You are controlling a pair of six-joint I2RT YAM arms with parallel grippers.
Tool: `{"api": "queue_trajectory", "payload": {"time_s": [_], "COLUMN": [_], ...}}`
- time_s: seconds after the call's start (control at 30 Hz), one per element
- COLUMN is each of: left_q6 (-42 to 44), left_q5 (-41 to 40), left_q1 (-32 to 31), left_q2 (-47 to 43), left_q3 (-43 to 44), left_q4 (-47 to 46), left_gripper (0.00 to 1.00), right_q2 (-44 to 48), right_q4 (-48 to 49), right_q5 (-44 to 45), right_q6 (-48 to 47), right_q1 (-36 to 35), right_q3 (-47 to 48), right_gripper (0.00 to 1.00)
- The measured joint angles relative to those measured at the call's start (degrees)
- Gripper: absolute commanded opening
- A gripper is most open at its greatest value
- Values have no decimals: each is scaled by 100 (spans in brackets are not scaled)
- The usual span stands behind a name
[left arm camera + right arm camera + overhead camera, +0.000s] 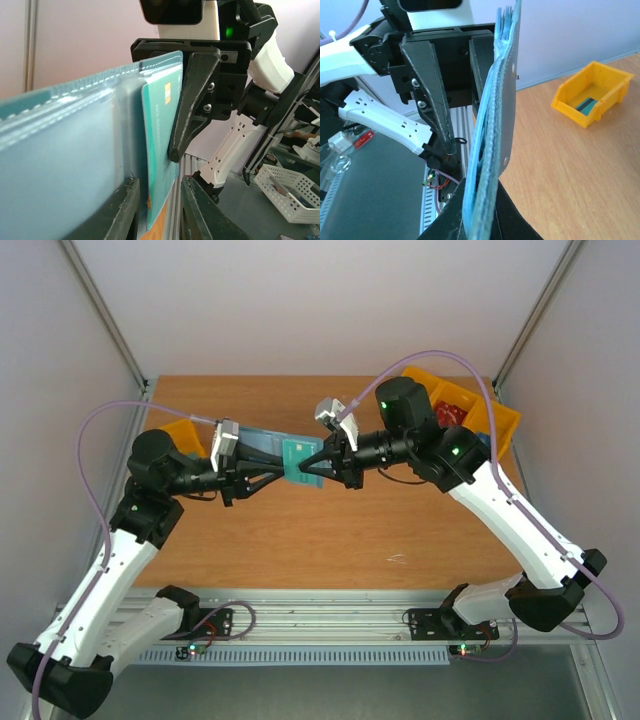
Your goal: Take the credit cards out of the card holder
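The teal-blue card holder [262, 440] is held on edge in the air above the table, between both grippers. My right gripper [322, 462] is shut on its edge, which the right wrist view shows clamped between the jaws [479, 192]. A teal-green credit card [160, 145] with a gold chip sticks out of the pale blue lining [75, 150]. My left gripper [159, 181] stands narrowly open around that card's lower edge, with a gap at the right finger. In the top view the left gripper [288, 472] meets the wallet from the left. No red card shows.
A yellow bin [470, 410] at the back right holds lumpy red and black objects [450, 415]. Another yellow bin [185, 435] stands at the back left, and the right wrist view [592, 92] shows a dark flat thing in it. A white basket [290, 195] sits off the table.
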State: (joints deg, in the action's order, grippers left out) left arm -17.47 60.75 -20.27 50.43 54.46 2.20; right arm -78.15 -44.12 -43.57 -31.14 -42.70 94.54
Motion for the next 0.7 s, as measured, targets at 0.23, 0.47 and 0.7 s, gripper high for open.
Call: {"api": "queue_trajectory", "payload": {"time_s": [0.23,0.47,0.7], "left_q6": [0,98,136], "left_q5": [190,173,140], "left_q1": [-2,2,24], "left_q2": [74,181,157], "left_q3": [13,24,24], "left_q4": [-26,-72,-129], "left_gripper": [22,0,0], "right_q2": [-46,-391,-472], "right_q4": [15,72,140], "right_q5": [-216,-317,-483], "right_q6": [-42,70,52], "right_q1": [24,52,92], "right_q3": [42,293,374], "right_gripper": [1,1,34]}}
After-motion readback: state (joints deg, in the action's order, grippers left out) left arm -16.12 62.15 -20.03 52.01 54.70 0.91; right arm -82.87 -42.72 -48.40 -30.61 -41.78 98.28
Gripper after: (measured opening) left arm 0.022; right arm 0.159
